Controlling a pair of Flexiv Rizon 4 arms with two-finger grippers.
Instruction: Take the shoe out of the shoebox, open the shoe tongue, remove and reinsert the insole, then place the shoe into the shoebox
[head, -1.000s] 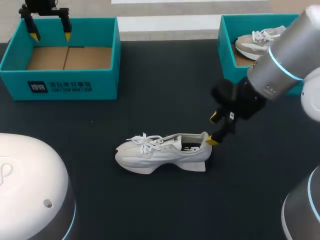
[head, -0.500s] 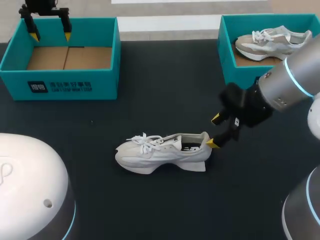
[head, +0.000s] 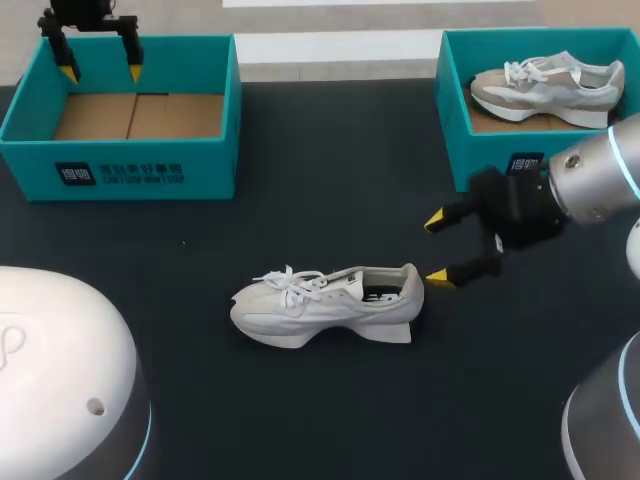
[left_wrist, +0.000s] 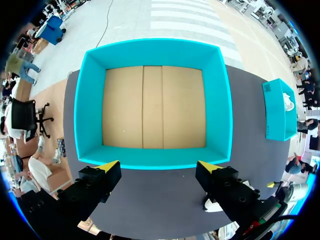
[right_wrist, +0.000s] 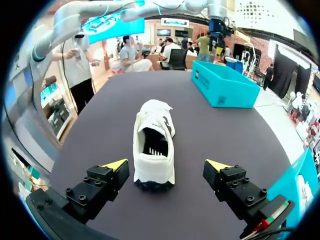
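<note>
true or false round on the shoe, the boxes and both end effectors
1. The white lace-up sneaker lies on the dark table, outside both boxes. True.
2. The right end effector is shut on the sneaker's heel. False: it is open, near the heel, holding nothing.
3. The left teal cardboard shoebox is empty. True.
4. The right teal cardboard shoebox is empty. False: a second pale sneaker lies in it.
5. The left end effector holds an insole. False: it is open and empty.
</note>
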